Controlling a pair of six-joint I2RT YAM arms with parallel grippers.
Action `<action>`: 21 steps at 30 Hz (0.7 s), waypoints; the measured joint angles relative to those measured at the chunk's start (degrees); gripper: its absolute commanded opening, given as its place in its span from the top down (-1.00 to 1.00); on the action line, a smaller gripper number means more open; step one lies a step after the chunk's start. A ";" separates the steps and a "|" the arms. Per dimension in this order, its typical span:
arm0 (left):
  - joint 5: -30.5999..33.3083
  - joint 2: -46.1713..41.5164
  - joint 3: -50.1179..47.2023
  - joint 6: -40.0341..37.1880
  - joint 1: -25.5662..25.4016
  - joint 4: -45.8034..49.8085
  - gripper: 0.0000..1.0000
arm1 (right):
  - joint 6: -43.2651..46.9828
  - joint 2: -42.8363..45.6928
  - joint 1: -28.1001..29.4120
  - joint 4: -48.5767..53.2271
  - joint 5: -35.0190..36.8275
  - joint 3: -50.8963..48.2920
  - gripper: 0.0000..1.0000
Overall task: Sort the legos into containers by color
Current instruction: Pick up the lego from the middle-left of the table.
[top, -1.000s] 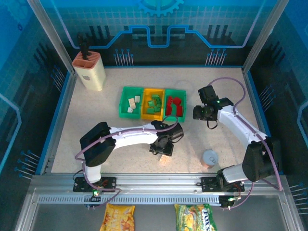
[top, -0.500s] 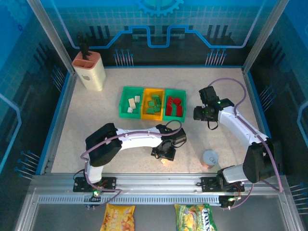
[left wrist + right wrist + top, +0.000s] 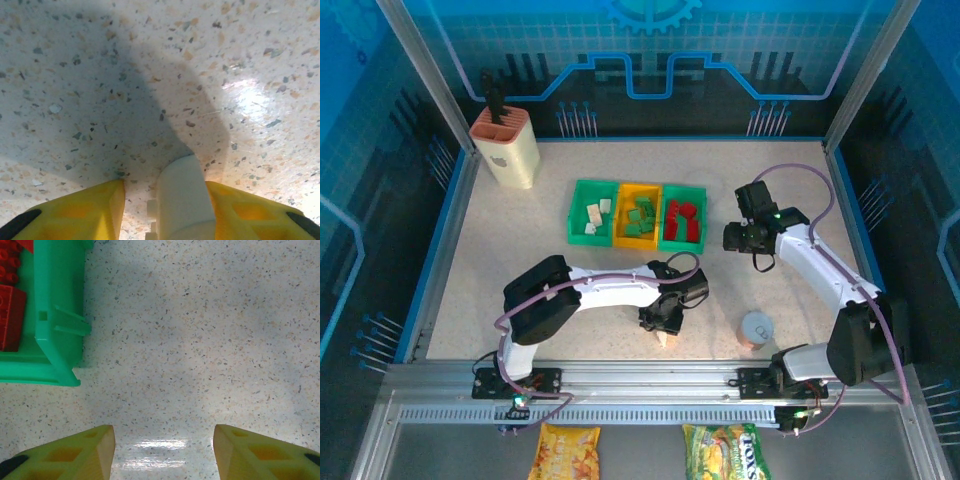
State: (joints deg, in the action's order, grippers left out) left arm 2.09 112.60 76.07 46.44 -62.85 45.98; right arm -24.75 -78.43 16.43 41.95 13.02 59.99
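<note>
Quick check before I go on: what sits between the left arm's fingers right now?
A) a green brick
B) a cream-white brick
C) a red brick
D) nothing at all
B: the left wrist view shows a cream-white brick between the yellow fingers of the left gripper. It sits close against the finger on the right of that view, with a gap on the other side.

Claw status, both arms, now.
Left claw: open around a cream lego, gap on one side, not clamped.
Right claw: open, empty.
</note>
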 measured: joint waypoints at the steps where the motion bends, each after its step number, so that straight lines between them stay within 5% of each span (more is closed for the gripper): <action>1: 0.02 -0.02 0.00 0.00 0.00 0.02 0.19 | 0.00 0.00 0.00 -0.02 0.00 0.00 -0.10; 21: 0.00 -0.02 1.38 -0.96 0.44 0.22 0.40 | -0.02 0.00 0.00 0.00 0.07 0.00 -0.08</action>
State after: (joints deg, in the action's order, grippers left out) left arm 2.09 112.57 77.45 45.47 -62.41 46.19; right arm -24.77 -78.43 16.43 41.95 13.08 59.99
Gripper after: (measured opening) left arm 0.307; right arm 0.544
